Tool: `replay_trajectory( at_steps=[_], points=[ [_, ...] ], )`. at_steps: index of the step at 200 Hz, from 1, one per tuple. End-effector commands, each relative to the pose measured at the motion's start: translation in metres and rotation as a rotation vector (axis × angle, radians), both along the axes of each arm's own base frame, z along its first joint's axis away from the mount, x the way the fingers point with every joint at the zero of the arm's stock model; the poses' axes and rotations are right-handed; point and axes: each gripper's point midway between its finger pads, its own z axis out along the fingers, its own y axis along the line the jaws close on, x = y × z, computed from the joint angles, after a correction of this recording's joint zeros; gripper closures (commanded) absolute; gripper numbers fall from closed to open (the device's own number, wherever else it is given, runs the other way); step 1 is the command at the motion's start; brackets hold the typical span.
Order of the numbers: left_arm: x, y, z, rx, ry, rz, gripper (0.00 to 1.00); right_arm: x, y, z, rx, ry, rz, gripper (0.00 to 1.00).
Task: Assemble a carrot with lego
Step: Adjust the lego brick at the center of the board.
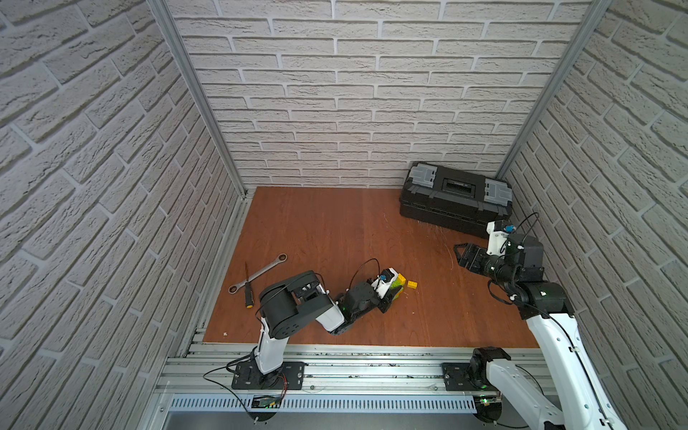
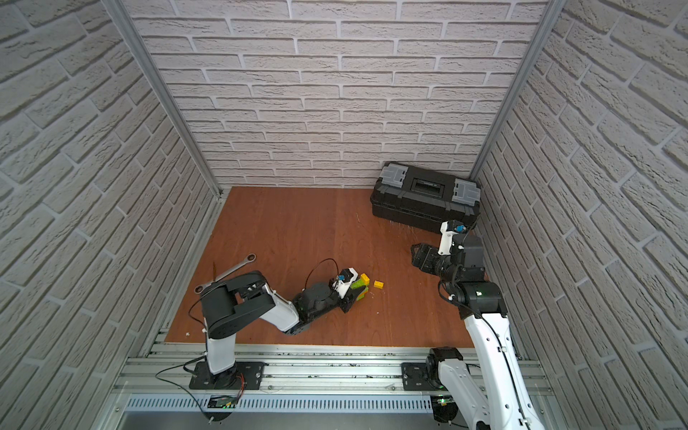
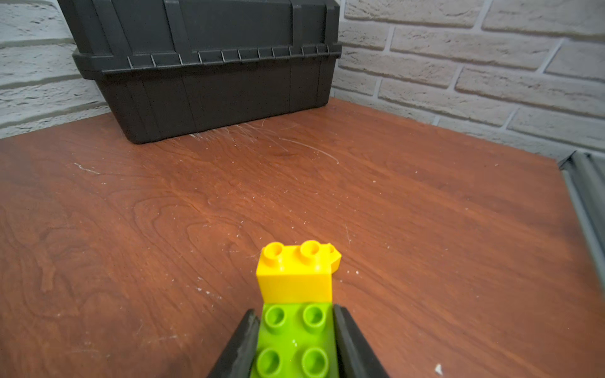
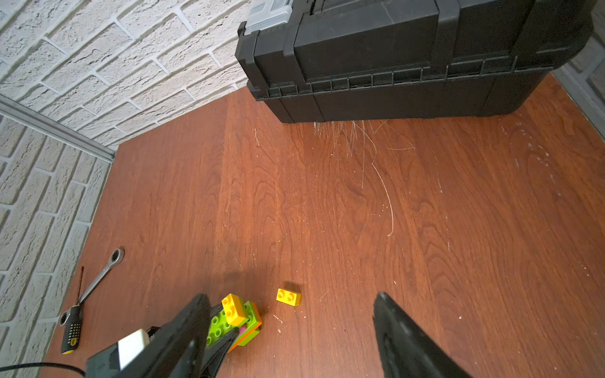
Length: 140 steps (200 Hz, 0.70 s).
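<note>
The left end effector (image 3: 294,309) is gripping the carrot (image 3: 294,343), its two dark fingers (image 3: 347,340) pressing on opposite sides of the lime green bricks. The part-built carrot is showing a studded lime green face, four studs in the left wrist view, with one yellow brick (image 3: 294,278) sitting at its far end. In the right wrist view the carrot (image 4: 235,322) is also showing a thin pink layer and an orange base. It is tilting rather than standing upright (whether its base is touching the wood, I cannot tell). In both top views it is sitting near the middle of the bench (image 1: 335,231), toward the front edge.

Just beside the carrot, apart from it, a loose yellow brick (image 4: 288,297) is lying studs up on the bench, seen also in a top view (image 1: 412,284).

The right end effector (image 1: 461,256) is hanging wide open and gripping nothing, well apart from the bricks on the right side, near the black toolbox (image 1: 456,197) in the back right corner.

On the left of the bench, a metal ratchet wrench (image 1: 260,273) and a black-handled screwdriver (image 1: 247,290) are lying crossed.
</note>
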Motion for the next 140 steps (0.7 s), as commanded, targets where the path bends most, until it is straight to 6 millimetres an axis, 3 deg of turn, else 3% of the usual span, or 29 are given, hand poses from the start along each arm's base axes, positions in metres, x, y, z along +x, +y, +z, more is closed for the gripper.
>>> replay_trajectory(
  at_steps=[1,58,80,140],
  points=[
    [0.007,-0.005,0.015,0.008,-0.143,0.056,1.00,0.006,0.007,0.014,-0.001,-0.087,0.046,0.21],
    [0.010,-0.011,0.010,0.062,-0.267,0.157,1.00,0.004,0.008,0.005,0.004,-0.087,0.052,0.21],
    [0.013,-0.016,0.020,0.048,-0.288,0.165,1.00,0.005,0.007,0.005,0.002,-0.088,0.048,0.21],
    [0.023,-0.011,0.006,-0.008,-0.183,0.195,1.00,0.010,0.009,-0.001,0.005,-0.071,0.057,0.20]
  ],
)
